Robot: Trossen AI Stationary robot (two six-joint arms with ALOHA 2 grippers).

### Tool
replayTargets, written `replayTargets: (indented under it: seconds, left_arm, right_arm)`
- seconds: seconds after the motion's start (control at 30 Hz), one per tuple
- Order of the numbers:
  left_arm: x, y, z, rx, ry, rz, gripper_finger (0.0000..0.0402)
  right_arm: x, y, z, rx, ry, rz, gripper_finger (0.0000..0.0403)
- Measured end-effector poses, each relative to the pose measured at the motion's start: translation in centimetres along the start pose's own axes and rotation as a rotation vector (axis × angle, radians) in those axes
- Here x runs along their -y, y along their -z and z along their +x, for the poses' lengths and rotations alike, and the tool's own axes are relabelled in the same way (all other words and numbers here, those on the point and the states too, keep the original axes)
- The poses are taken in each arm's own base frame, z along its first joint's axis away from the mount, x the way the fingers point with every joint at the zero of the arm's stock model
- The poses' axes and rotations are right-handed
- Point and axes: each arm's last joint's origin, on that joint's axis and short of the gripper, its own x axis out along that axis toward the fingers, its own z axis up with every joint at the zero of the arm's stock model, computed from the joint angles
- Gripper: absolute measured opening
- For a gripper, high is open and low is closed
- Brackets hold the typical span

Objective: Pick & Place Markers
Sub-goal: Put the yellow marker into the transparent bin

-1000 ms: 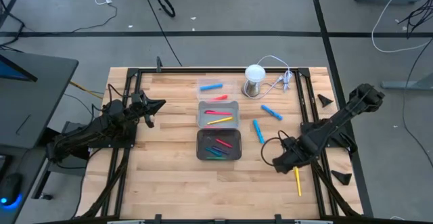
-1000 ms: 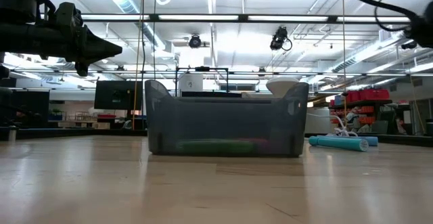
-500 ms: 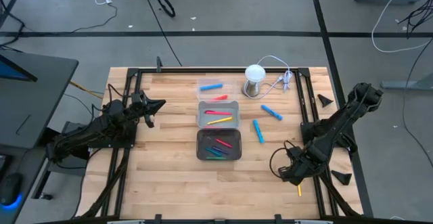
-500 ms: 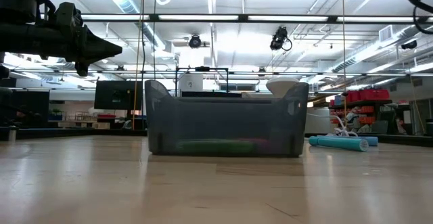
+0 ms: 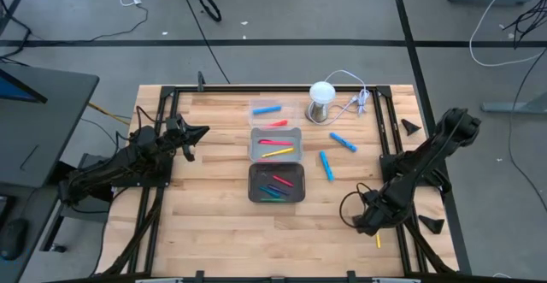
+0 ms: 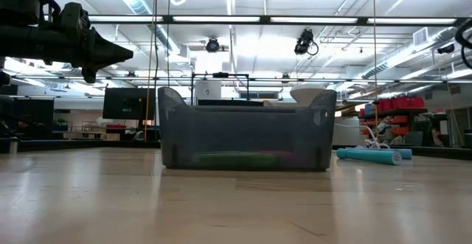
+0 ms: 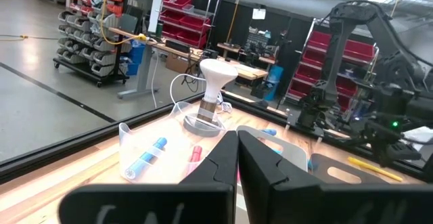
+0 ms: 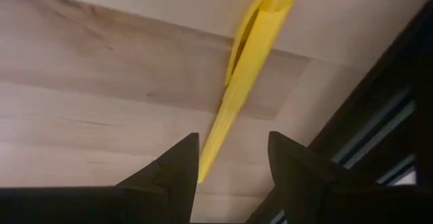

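Here the right gripper (image 5: 369, 223) sits low over the thin yellow marker pen (image 8: 245, 82) at the table's right front corner, its dark fingers (image 8: 177, 166) spread on either side of the pen without pinching it — placed, I judge, for a grasp not yet made. The pen lies just beside the black metal table frame (image 8: 379, 126), so that side offers little room, while bare wood opens toward the grey rectangular trays (image 5: 276, 183) mid-table. The left gripper (image 5: 192, 135) waits clenched and empty at the left edge — well apart.
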Motion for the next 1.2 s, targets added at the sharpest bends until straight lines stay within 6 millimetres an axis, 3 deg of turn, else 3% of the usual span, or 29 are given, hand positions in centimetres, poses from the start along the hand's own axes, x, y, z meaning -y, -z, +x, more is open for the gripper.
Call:
replayTargets:
  seconds: [0.37, 0.77, 1.2]
  left_arm:
    - [0.0, 0.0, 0.0, -0.001, 0.000, 0.001, 0.0014]
    - [0.0, 0.0, 0.0, 0.000, 0.000, 0.000, 0.0014]
    - [0.0, 0.0, 0.0, 0.000, 0.000, 0.001, 0.0014]
  right_arm:
    - [-0.9, -1.3, 2.0, -0.049, -0.041, -0.019, 0.0178]
    - [-1.9, -2.2, 1.9, -0.055, -0.142, -0.002, 0.0175]
    - [-2.6, -2.8, 1.6, -0.034, -0.203, -0.004, 0.0095]
